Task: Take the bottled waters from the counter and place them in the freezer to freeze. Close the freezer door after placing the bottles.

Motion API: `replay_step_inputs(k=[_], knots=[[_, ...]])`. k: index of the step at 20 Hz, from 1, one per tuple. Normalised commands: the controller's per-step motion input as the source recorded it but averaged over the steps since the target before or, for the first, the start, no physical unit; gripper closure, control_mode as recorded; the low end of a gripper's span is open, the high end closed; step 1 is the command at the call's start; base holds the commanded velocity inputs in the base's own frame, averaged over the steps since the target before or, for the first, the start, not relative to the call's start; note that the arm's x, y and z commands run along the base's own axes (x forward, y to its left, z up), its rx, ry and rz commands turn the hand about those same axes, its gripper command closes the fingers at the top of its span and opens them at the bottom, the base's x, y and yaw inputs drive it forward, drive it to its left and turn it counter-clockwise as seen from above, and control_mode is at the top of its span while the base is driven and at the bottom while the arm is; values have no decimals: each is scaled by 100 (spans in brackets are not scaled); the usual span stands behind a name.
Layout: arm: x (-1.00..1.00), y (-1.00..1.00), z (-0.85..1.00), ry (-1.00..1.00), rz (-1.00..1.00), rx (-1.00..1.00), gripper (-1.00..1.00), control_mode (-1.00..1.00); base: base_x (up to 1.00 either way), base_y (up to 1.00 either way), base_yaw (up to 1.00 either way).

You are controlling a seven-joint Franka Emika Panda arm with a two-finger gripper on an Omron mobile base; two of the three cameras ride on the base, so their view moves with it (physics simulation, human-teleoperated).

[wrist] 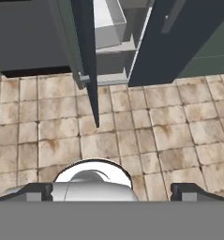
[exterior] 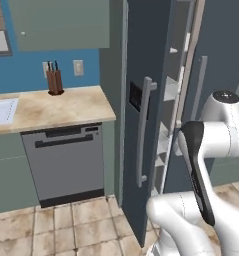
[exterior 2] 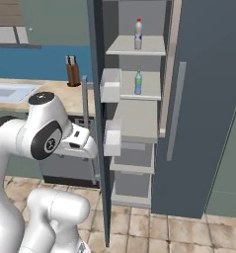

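1. Both bottles are already in the freezer (exterior 2: 139, 128): the whitish bottle with the red cap (exterior 2: 138, 34) stands on the top shelf, and the blue-green bottle (exterior 2: 137, 83) on the shelf below. Each is upright, long axis vertical, cap up.
2. The gripper (wrist: 111, 192) holds nothing; its jaws stand spread wide, and it looks down at the tiled floor (wrist: 146, 136) in front of the unit.
3. What remains, as you can judge it, is the freezer door (exterior: 143, 125). It stands well open, edge toward you, its long bar handle (exterior: 142, 132) running vertically on the outer face.
4. Watch the push point: pressing near the hinge side would likely move the door little and could make the fingers slip along the face.
5. Mind the arm's wrist: it sits close to the door edge, so a wide swing could knock the door or catch the white door bins (exterior 2: 111, 86).
6. A hard slam might tip the slim upright bottles.
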Motion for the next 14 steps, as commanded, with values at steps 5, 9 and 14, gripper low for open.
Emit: replay_step_inputs(k=[5, 9, 14], knots=[[0, 0, 0, 0, 0, 0, -100, 100, 49, 4, 0], [0, 0, 0, 0, 0, 0, -100, 100, 43, 1, 0], [0, 0, 0, 0, 0, 0, -100, 100, 29, 1, 0]])
